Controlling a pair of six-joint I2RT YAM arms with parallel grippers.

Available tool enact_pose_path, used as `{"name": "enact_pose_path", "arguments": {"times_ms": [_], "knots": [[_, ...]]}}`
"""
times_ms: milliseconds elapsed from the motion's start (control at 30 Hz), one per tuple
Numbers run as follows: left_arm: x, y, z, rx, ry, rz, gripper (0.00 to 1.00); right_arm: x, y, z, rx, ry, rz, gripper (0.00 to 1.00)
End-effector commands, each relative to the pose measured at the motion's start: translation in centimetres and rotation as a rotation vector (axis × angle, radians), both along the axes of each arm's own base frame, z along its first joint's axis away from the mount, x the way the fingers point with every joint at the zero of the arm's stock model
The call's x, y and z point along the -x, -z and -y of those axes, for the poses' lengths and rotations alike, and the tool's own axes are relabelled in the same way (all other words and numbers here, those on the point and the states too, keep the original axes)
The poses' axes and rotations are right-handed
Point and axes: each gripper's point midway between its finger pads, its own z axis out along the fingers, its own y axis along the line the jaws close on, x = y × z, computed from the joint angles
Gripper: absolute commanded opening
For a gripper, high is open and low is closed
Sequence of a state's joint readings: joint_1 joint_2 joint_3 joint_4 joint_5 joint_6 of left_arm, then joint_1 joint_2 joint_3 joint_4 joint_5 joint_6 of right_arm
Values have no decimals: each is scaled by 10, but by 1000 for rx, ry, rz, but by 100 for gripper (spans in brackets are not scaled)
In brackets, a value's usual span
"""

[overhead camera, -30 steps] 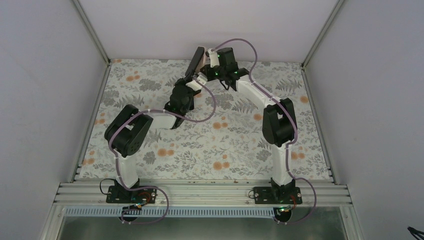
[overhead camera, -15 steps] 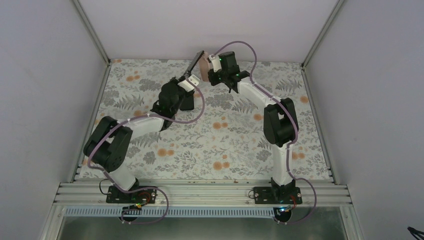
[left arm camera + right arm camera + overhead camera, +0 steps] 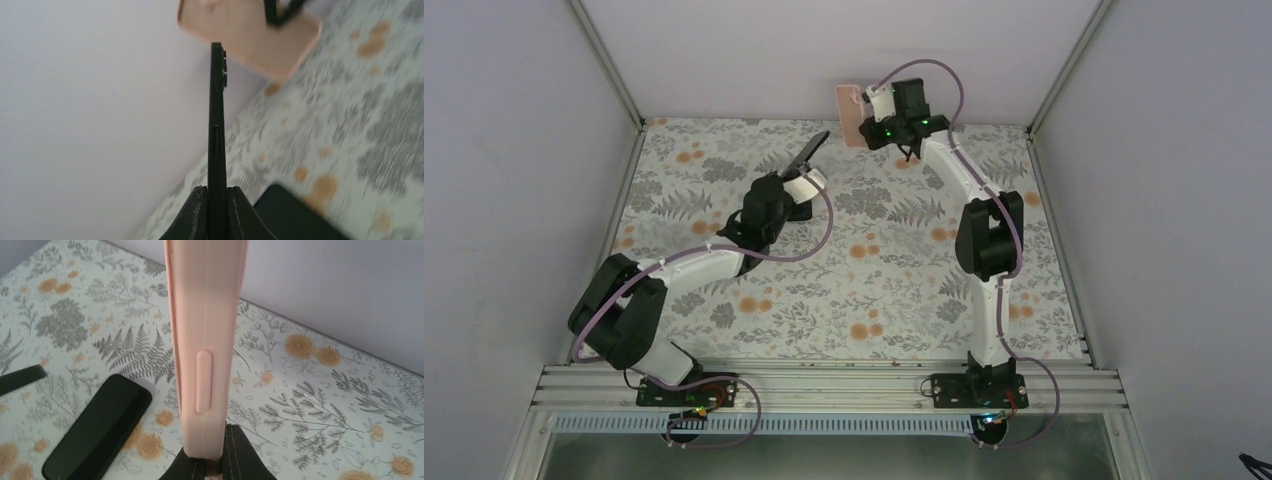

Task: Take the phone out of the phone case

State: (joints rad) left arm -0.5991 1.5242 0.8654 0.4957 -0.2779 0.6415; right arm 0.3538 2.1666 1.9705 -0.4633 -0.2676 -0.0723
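Above the table (image 3: 874, 290), left pincer (image 3: 216, 194) grips phone (image 3: 217, 125), right pincer (image 3: 214, 464) case (image 3: 207, 315).

L gripper (image 3: 216, 194): fingers (image 3: 196, 216) pinch phone (image 3: 217, 125) by its faces, seen edge-on, pointing straight out; camera bump on R face near far tip.
Beyond tip: pink phone case (image 3: 250, 37), black part across its far end.
R of fingers: black flat obj. (image 3: 295, 216) on floral cloth (image 3: 375, 125).
L: plain wall (image 3: 90, 100).

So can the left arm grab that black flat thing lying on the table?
Probably not yet. The left gripper is shut on the phone, so it has no room. The black slab lies uncovered on the table close by, so reach looks fine once it lets go.
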Motion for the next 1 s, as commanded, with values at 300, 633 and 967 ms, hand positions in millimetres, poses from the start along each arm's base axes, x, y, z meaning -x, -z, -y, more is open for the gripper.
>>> {"name": "enact_pose_path", "arguments": {"times_ms": [300,633,967], "knots": [[72,58,-127,-598,-318,55,2,127,85,23,119,-372,-498,3],[102,118,-156,-828,-327,85,2,215,116,29,35,-514,-759,3],[114,141,-154,-841,-269,52,63,205,123,38,74,-456,-749,25]]}}
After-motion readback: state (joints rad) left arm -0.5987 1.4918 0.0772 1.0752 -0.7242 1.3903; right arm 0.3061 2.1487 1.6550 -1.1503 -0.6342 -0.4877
